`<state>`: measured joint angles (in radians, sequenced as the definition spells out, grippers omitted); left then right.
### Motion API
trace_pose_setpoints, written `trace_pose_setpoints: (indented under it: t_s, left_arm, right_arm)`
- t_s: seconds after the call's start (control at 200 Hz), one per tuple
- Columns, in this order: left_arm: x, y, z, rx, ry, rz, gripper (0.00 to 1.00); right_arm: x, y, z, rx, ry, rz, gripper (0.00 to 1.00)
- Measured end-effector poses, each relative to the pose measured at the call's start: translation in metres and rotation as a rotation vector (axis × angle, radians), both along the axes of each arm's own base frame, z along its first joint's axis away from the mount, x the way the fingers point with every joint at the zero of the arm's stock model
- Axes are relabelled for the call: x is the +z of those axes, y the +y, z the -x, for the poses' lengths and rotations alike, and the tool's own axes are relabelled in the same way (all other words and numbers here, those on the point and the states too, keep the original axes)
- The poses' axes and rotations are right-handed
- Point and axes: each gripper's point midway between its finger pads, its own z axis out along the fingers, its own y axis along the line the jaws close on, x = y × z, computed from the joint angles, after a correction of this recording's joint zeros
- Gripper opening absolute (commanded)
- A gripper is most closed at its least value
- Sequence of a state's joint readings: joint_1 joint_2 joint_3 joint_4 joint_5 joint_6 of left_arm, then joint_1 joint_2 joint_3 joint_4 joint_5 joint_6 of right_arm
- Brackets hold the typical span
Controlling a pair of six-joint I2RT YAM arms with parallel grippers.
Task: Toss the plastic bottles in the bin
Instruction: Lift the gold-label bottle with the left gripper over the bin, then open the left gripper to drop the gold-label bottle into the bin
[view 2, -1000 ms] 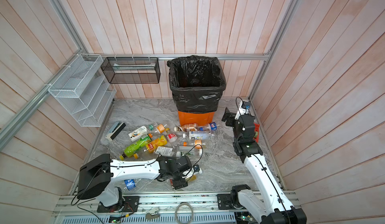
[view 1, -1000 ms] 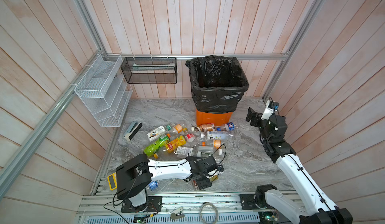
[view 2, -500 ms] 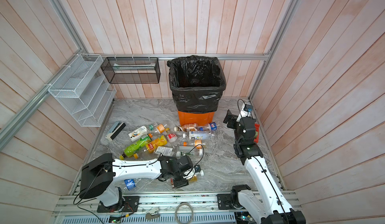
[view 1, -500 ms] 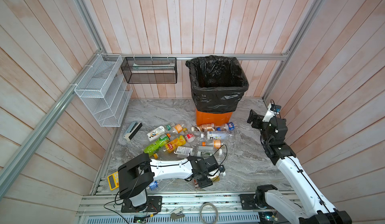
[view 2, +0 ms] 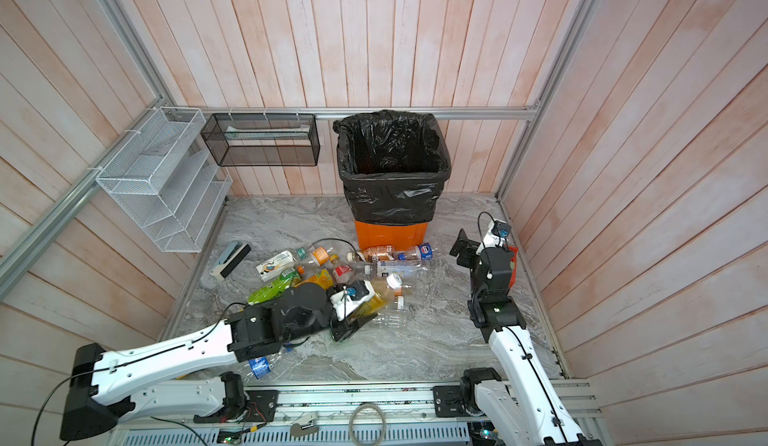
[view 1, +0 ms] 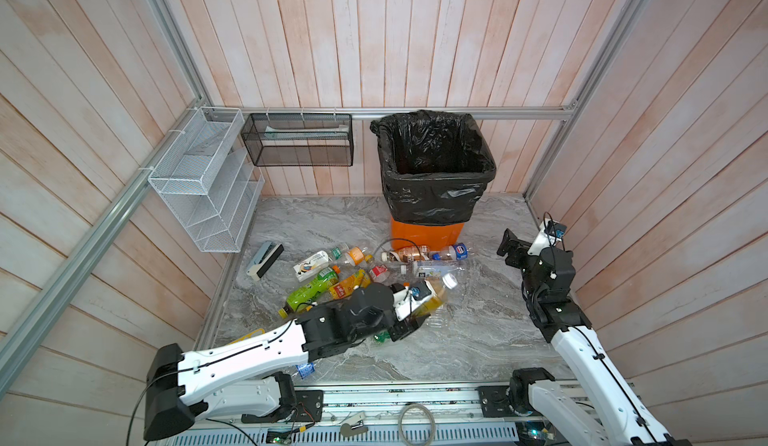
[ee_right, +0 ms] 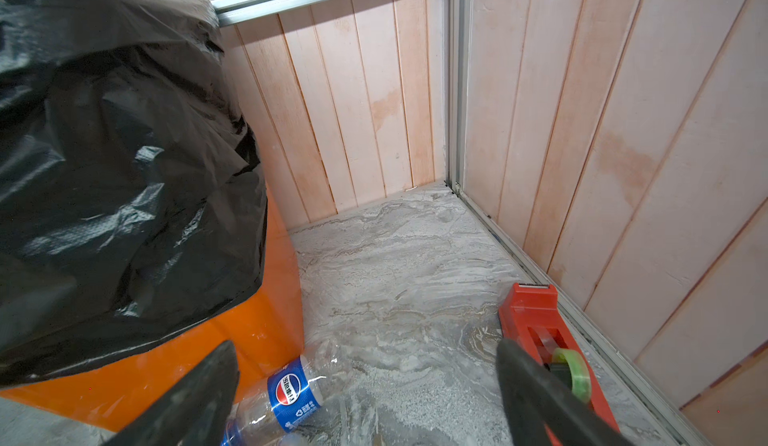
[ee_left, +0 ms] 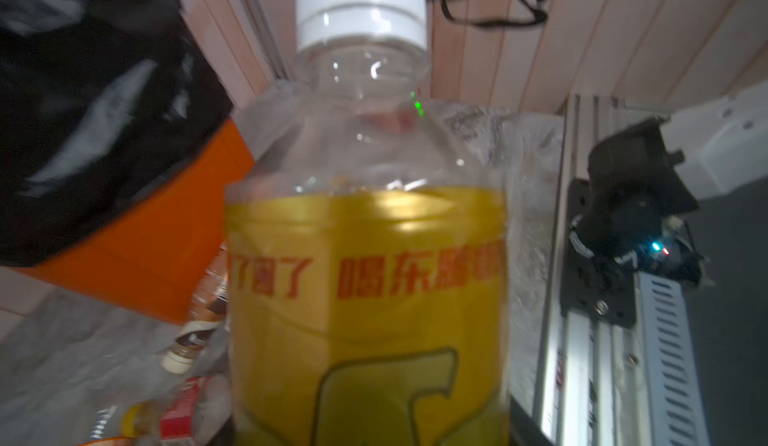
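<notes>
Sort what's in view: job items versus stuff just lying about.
Job: yellow-label bottle, the other plastic bottles on the floor, bin.
Lying about: white wire rack, black mesh basket, red tape dispenser, black-and-white block.

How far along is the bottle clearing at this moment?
Done: nothing visible; the bin interior is too dark to judge. In hand: the left gripper is shut on a yellow bottle, raised above the pile; the right gripper is open, empty, beside the bin. Left: a dozen or so bottles lie on the floor.
</notes>
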<state>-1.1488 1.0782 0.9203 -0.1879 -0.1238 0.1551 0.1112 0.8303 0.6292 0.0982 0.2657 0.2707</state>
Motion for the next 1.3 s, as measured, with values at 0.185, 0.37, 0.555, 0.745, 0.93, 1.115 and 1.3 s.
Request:
trace_pose_setpoints:
  t_s: [0.185, 0.37, 0.555, 0.745, 0.93, 1.115, 1.3]
  left_arm:
    - [0.112, 0.039, -0.034, 0.154, -0.278, 0.316, 0.6]
    - [0.211, 0.052, -0.107, 0.263, -0.442, 0.485, 0.6]
    - [0.281, 0.029, -0.215, 0.273, -0.452, 0.589, 0.7]
    - [0.275, -0.001, -0.317, 0.288, -0.317, 0.594, 0.92]
    - [0.225, -0.018, -0.334, 0.288, -0.142, 0.558, 1.0]
    - [0.227, -0.008, -0.299, 0.273, -0.122, 0.568, 1.0]
    - [0.262, 0.015, -0.24, 0.245, -0.229, 0.616, 1.0]
  right_arm:
    - [-0.007, -0.001, 0.002, -0.005, 0.008, -0.017, 0.97]
    - [-0.005, 0.001, 0.003, 0.006, -0.002, -0.039, 0.96]
    - [-0.006, 0.013, 0.0, 0.069, 0.0, -0.074, 0.96]
    - [-0.016, 0.022, 0.0, 0.12, 0.041, -0.085, 0.96]
    - [-0.006, 0.024, 0.009, 0.136, 0.013, -0.085, 0.96]
    - [-0.001, 0.024, 0.014, 0.138, -0.003, -0.084, 0.96]
    - [-0.005, 0.028, 0.014, 0.164, 0.009, -0.089, 0.96]
